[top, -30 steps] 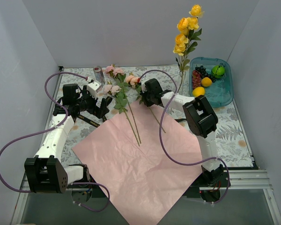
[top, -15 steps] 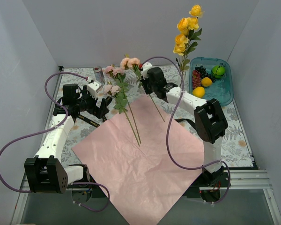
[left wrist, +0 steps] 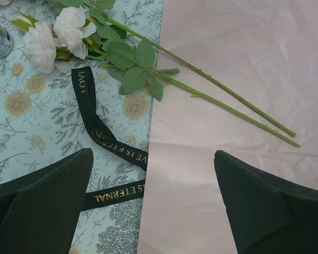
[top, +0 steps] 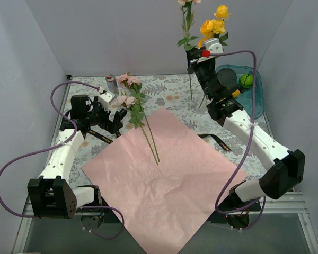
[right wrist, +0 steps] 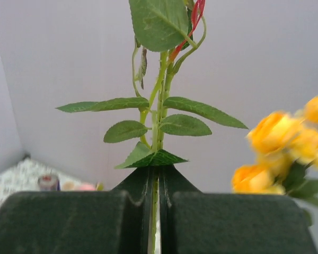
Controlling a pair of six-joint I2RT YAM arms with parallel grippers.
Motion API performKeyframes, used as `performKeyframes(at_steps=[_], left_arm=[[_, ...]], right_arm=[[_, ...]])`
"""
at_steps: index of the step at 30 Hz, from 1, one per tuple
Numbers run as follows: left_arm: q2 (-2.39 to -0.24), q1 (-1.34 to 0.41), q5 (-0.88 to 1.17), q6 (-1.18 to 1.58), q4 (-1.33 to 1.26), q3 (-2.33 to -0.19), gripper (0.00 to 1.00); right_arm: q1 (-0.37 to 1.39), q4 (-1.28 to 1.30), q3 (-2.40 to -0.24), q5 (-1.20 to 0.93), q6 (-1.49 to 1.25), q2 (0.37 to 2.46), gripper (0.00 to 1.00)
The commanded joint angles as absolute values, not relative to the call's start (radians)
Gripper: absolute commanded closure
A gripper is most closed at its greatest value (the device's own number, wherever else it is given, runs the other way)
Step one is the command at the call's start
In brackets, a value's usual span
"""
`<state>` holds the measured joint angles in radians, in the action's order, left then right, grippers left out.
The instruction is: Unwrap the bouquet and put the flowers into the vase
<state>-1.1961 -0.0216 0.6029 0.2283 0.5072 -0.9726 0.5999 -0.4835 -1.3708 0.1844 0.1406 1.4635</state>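
My right gripper (top: 193, 64) (right wrist: 158, 169) is raised high at the back and shut on the green stem of a pink flower (top: 189, 32) (right wrist: 159, 106). The flower stands upright, its bloom at the top edge of the overhead view. Just right of it are the yellow flowers (top: 212, 26) (right wrist: 275, 153); my right arm mostly hides the vase. Two more pink flowers (top: 128, 98) (left wrist: 53, 37) lie with their stems on the open pink paper (top: 164, 174) (left wrist: 228, 121). My left gripper (top: 115, 119) (left wrist: 151, 201) hangs open over the paper's left edge and the black ribbon (left wrist: 103, 137), holding nothing.
A silver can (top: 112, 83) stands at the back left. A teal tray (top: 252, 103) with fruit sits at the back right, under my right arm. A second stretch of black ribbon (top: 217, 143) lies by the paper's right corner.
My right gripper closed on one pink flower's stem and carried it off the paper, up and to the right beside the yellow flowers. The left arm stayed still.
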Motion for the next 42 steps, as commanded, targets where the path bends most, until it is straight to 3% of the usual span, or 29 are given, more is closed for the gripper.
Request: performKeyframes(at_steps=[1,9,13,18,42], left_arm=[[-1.167,-0.02,0.595,0.224,0.492,-0.98,0.02],[-1.167,-0.02,0.609,0.238,0.476,-0.974,0.02],[-1.183,-0.02,0.627,0.252,0.48,-1.008,0.02],[-1.203,-0.02,0.63,0.239,0.483,-1.02,0.02],[-1.287,-0.02,0.681,0.207,0.523,-1.065,0.02]], right_arm=[[0.562,-0.768,-1.387,0.222,0.288,1.42,0.99],[0.441,-1.242,-1.164,0.143,0.384,1.4,0.99],[0.336,-1.272,-1.131,0.117,0.195,1.407,0.99],[0.287,-1.316,-1.106,0.072,0.196,1.416,0.99],[0.242,-1.494,-1.135,-0.026,0.051,1.584,0.99]])
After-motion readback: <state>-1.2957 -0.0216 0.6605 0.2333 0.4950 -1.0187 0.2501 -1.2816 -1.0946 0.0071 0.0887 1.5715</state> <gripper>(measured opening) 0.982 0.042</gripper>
